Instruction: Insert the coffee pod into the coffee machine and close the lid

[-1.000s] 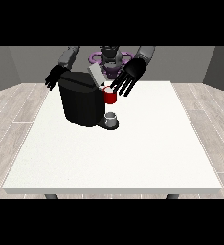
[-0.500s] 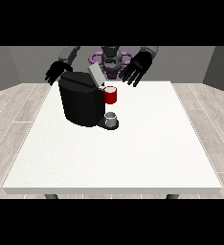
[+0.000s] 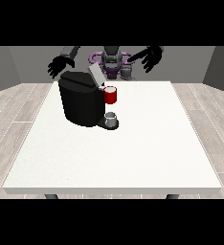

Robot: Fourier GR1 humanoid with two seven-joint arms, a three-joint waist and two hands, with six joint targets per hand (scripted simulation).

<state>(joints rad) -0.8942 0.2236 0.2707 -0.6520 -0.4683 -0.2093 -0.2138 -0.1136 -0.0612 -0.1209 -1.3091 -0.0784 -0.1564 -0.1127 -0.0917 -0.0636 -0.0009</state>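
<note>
The black coffee machine (image 3: 81,103) stands on the white table (image 3: 133,143) at the back left. Its grey lid (image 3: 95,75) is tilted up and open. A red thing at the machine (image 3: 111,94) sits at its front top, and a grey thing (image 3: 112,119) rests on its base. The small grey shape beyond the table's far edge is part of the robot's body. The hand at the view's right (image 3: 151,58) is raised, open and holds nothing. The hand at the view's left (image 3: 59,65) hovers behind the machine, open.
The robot's torso (image 3: 112,60) rises behind the table's far edge. White table surface stretches to the right of the machine and towards the camera. Grey wood floor surrounds the table.
The hand at the view's right has lifted away from the machine's top, moving up and to the right. The hand at the view's left has shifted only slightly. The lid still stands open.
</note>
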